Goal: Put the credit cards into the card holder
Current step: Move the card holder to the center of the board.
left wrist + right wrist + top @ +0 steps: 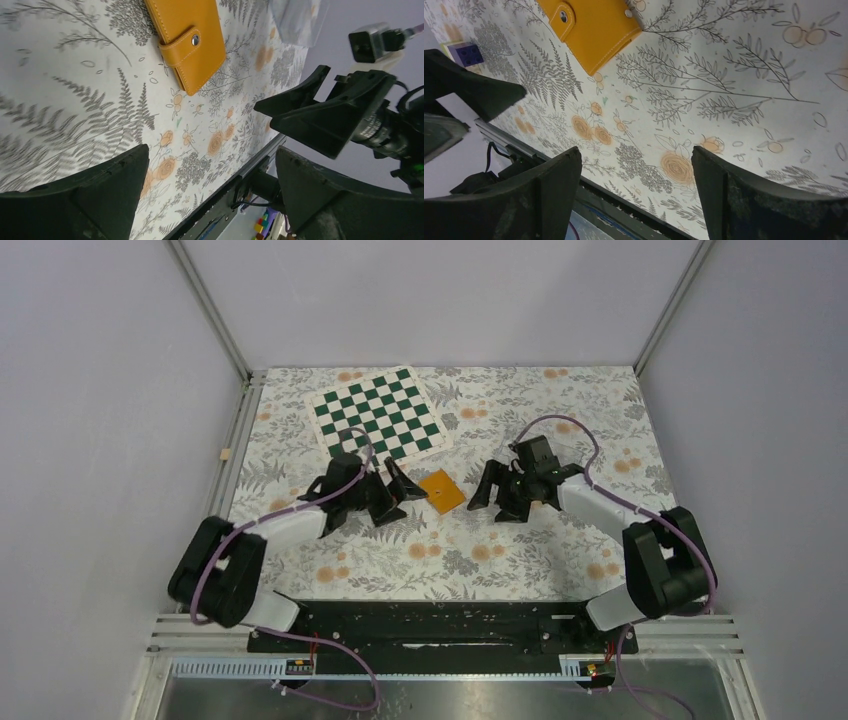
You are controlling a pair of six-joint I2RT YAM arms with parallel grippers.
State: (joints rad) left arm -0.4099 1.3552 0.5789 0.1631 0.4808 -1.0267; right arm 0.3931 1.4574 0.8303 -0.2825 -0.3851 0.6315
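Observation:
The orange card holder (441, 490) lies flat and closed on the floral table between my two grippers. In the left wrist view (190, 35) its snap strap is fastened; it also shows in the right wrist view (591, 27). My left gripper (408, 487) is open and empty just left of the holder, its jaws (212, 155) wide apart above the cloth. My right gripper (490, 502) is open and empty just right of the holder, its jaws (636, 152) also wide apart. No credit cards show in any view.
A green and white chessboard (377, 416) lies at the back left. A clear plastic item (295, 17) lies beyond the holder, near the right gripper (325, 115). A small purple block (466, 54) shows at the left of the right wrist view. Grey walls enclose the table.

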